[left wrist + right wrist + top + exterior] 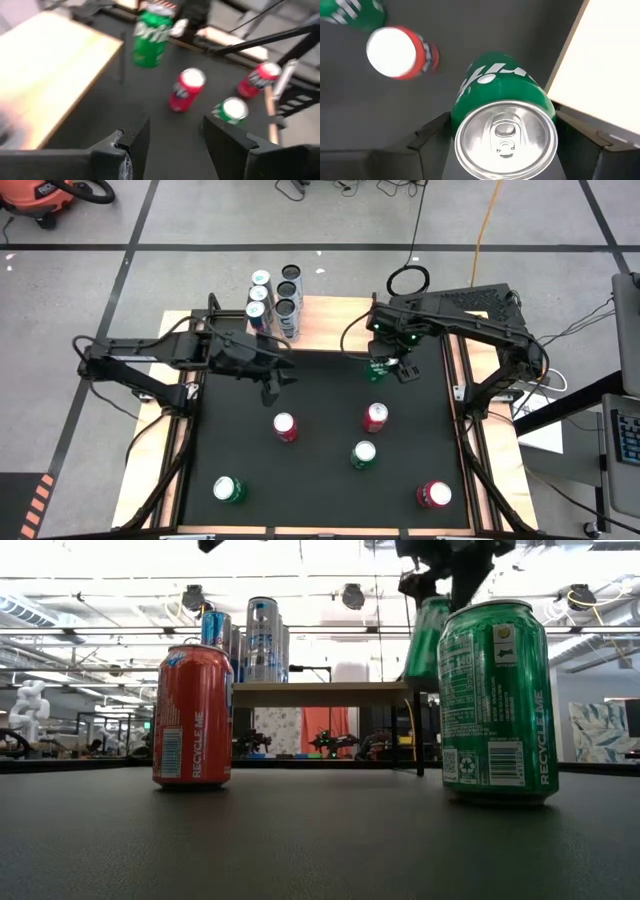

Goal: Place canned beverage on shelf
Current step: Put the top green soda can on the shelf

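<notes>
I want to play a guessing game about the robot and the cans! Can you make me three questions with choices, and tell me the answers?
1. Where is the shelf?
A. far edge of the table
B. the table's near edge
C. on the floor

2. How many red cans stand on the black table?
A. one
B. three
C. six

3. What is the right gripper doing?
A. hanging empty
B. holding a green can
C. holding a red can

Answers: 1 A, the high view shows it there. 2 B, three red tops show. 3 B, its fingers clasp the can.
</notes>
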Controlling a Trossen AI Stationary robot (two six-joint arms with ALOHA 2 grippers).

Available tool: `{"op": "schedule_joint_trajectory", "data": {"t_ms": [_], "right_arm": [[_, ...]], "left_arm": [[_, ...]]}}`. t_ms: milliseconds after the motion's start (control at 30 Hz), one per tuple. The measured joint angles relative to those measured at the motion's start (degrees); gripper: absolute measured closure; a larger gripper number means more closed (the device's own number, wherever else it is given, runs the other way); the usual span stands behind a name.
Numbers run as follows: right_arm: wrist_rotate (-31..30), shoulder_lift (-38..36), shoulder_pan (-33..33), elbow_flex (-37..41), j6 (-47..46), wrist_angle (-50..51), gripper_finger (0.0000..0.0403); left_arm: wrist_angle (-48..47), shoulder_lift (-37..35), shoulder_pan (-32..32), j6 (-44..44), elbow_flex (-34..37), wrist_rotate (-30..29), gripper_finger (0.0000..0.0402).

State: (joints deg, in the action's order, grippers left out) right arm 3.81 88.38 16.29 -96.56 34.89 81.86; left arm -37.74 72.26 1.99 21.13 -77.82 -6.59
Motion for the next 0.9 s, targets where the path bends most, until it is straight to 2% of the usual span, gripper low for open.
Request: {"op": "schedule_joint_trajectory", "data": {"t_ms": [100,267,333,400,600,800,900], "right_arm": [[1.07,0.00,-0.73,-1.94,-0.90,-0.17,0.0129],[4.00,0.02,-2.42,-5.73,-2.68,-0.57,0.0129],[4.28,0.04,-3.36,-7.34,-2.77,-0.61,0.0129],[4.85,0.04,-4.30,-8.86,-2.77,-0.86,0.0129],[5.51,0.04,-6.68,-13.02,-2.77,-3.96,0.0129],[5.49,0.04,-9.05,-15.07,-2.71,-10.11,0.0129],[5.58,0.04,-10.00,-15.36,-2.69,-13.25,0.0129]], "left_arm": [[6.40,1.72,-1.02,1.57,0.00,3.15,0.0217],[12.93,3.25,-2.70,2.27,0.00,4.78,0.0217],[13.89,3.58,-4.09,2.60,0.00,9.11,0.0212],[14.05,3.99,-5.33,4.00,0.00,11.98,0.0200],[14.28,4.12,-7.19,2.18,0.04,15.47,0.0138],[17.29,5.29,-11.31,3.95,0.04,25.71,0.0086],[17.65,5.37,-12.60,3.93,0.04,27.58,0.0070]]}}
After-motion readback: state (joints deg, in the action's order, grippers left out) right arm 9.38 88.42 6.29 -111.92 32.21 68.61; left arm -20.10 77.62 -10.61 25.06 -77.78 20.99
